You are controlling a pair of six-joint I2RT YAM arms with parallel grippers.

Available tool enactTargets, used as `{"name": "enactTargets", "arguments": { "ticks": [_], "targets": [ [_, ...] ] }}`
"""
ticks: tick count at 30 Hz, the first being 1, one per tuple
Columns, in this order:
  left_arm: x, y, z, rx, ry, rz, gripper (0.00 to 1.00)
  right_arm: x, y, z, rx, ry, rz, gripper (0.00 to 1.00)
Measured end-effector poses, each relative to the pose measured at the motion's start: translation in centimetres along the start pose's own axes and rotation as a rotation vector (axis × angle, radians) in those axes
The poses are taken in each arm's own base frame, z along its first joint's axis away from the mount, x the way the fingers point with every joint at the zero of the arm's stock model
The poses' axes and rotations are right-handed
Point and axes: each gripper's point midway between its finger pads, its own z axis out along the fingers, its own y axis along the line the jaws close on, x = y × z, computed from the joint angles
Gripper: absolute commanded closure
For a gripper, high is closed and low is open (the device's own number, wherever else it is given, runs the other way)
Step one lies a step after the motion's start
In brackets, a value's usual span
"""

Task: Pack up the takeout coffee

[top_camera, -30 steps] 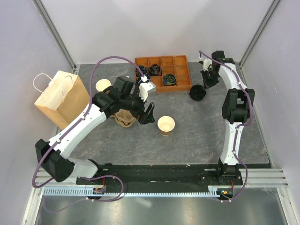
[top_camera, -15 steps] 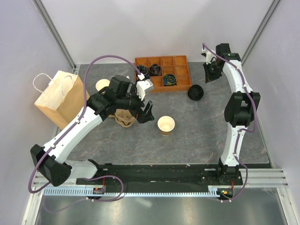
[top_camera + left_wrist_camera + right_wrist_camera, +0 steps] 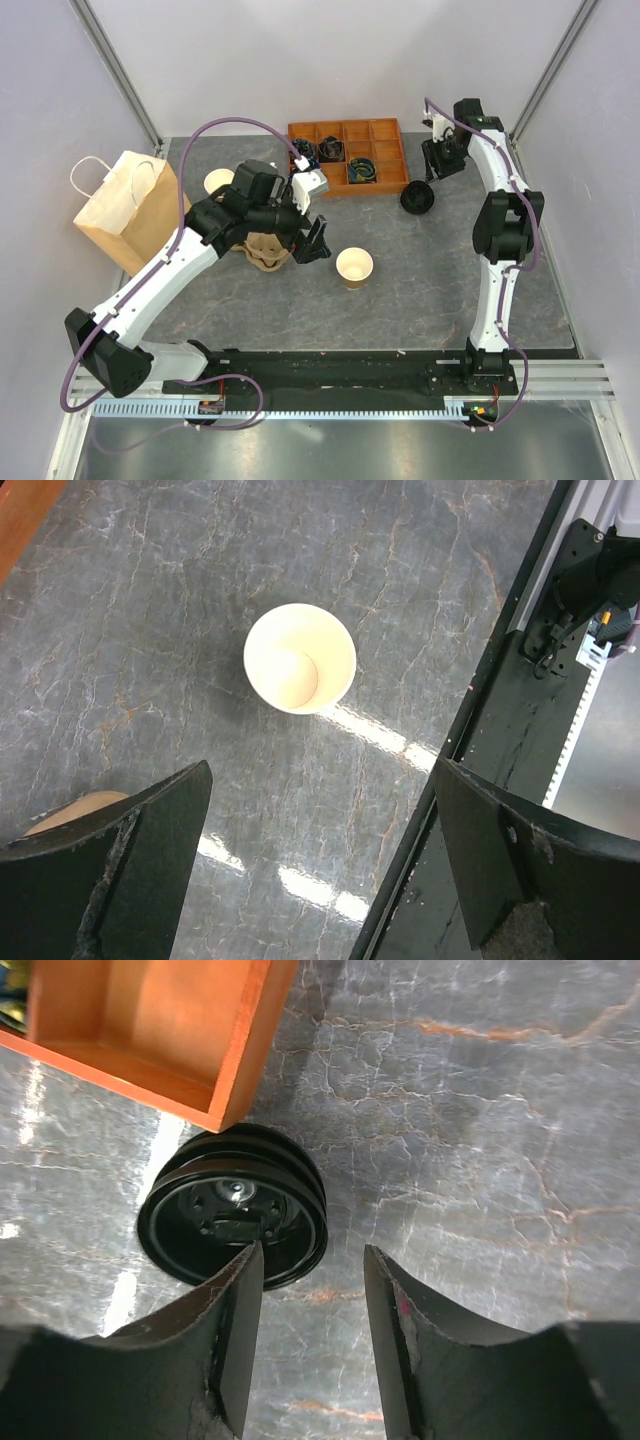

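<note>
The grey marbled table (image 3: 420, 290) carries a brown paper bag (image 3: 130, 210) with white handles at the far left. An orange compartment tray (image 3: 388, 188) sits at the far centre, with dark items in some of its left cells.

The left gripper (image 3: 312, 242) hangs over the middle of the table with its jaws spread wide and nothing between them. An open tan cup (image 3: 354, 267) with a pale inside stands upright just to its right. The right gripper (image 3: 312, 1260) hovers at the far right, jaws parted by a narrow gap with only bare table between them.

A small stack of loose black cup lids sits on the table just beside the tray's near right corner, to the left of the right gripper and not held. The top one is a round, glossy black lid with a raised ridged rim and a sunken centre. In the right wrist view one fingertip overlaps its near edge. Small moulded marks in the sunken centre are too blurred to read.
</note>
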Motion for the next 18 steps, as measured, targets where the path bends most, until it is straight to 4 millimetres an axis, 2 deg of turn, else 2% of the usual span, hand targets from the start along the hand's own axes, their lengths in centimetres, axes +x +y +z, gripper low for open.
{"name": "enactTargets", "arguments": {
  "ticks": [3, 16, 18],
  "targets": [
    [0.0, -0.1, 0.1, 0.006, 0.002, -0.001, 0.00, 0.5, -0.1, 0.9, -0.006, 0.018, -0.006, 0.50],
    [0.6, 0.2, 1.2, 0.024, 0.037, -0.022, 0.00, 1.2, -0.3, 2.5, -0.016, 0.041, -0.027, 0.52],
    [0.6, 0.3, 1.3, 0.024, 0.038, -0.022, 0.00, 1.3, -0.1, 2.8, -0.020, 0.046, -0.031, 0.56]
  ]
}}
